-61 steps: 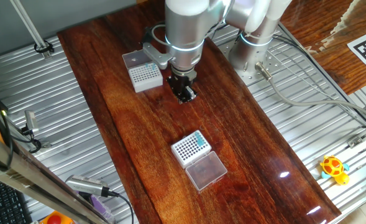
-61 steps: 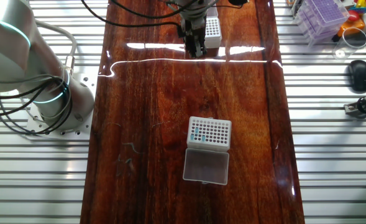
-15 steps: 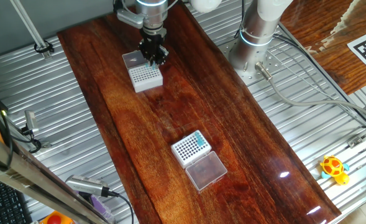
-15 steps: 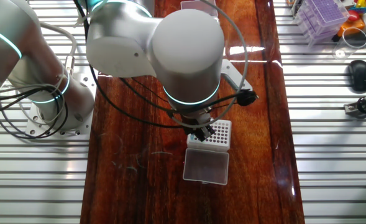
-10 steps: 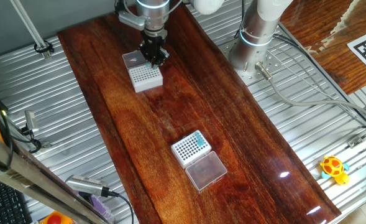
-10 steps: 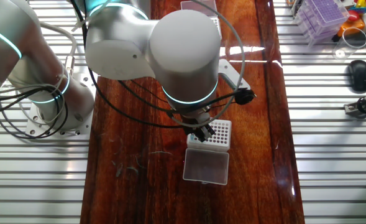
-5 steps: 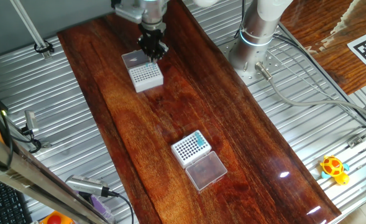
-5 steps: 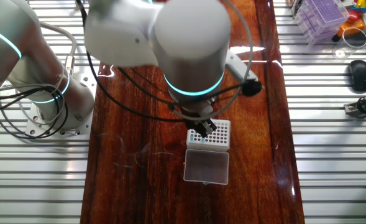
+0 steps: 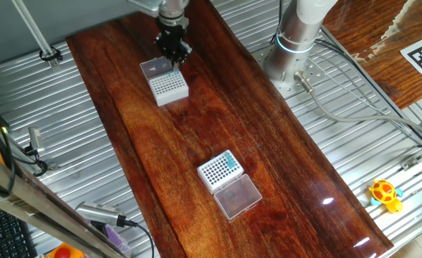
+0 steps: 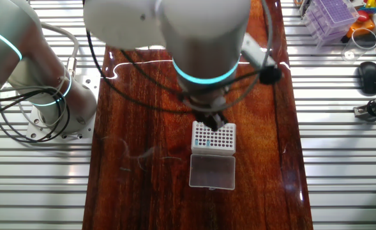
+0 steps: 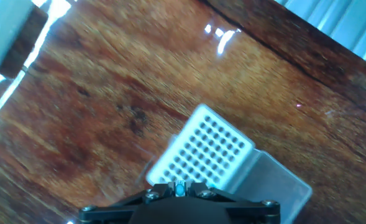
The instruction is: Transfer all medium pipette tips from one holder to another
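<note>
My gripper (image 9: 173, 59) hangs just over the back edge of the far white rack (image 9: 170, 88), the other holder with bold dark holes. It is shut on one teal medium pipette tip (image 11: 180, 188), which shows between the fingers in the hand view. That rack (image 11: 201, 152) lies below the fingers, with a few teal tips in its holes. Its clear lid (image 9: 153, 69) lies behind it. The near holder (image 9: 214, 173) keeps a cluster of teal tips (image 9: 230, 163) in one corner.
A frosted lid (image 9: 238, 196) lies in front of the near holder. In the other fixed view the arm's big joint (image 10: 203, 57) covers the middle of the table, above a white rack (image 10: 221, 137) and a lid (image 10: 212, 171). Ribbed metal flanks the wooden strip.
Over the last second the gripper has drifted up and toward the back of the far rack, still shut on the tip. The racks and lids have not moved.
</note>
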`<state>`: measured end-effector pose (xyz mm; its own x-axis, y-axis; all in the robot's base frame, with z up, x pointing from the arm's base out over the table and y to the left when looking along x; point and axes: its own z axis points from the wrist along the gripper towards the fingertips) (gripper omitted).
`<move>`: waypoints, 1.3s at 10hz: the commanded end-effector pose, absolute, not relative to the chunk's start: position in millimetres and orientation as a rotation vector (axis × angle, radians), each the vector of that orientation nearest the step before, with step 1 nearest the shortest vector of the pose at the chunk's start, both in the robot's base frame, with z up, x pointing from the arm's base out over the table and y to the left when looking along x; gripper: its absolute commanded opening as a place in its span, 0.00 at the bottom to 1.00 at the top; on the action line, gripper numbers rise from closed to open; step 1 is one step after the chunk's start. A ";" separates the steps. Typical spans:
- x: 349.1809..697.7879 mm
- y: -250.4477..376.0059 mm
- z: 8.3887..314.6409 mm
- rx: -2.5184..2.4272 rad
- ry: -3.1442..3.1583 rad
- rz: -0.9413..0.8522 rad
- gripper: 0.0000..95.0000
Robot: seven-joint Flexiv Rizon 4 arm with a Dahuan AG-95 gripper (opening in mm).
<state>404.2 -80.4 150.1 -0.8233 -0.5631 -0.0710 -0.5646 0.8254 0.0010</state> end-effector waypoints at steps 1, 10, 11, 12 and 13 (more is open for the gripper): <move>411.1 -34.7 153.8 -0.795 2.976 0.053 0.00; 400.7 68.4 143.7 -0.603 3.067 0.051 0.00; 400.7 68.4 143.7 -0.769 3.038 0.072 0.00; 400.7 68.4 143.7 -0.869 3.013 0.072 0.00; 400.7 68.4 143.7 -0.919 2.998 0.068 0.00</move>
<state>400.5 68.5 144.2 -0.9168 -0.3993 -0.0011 -0.3992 0.9165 0.0246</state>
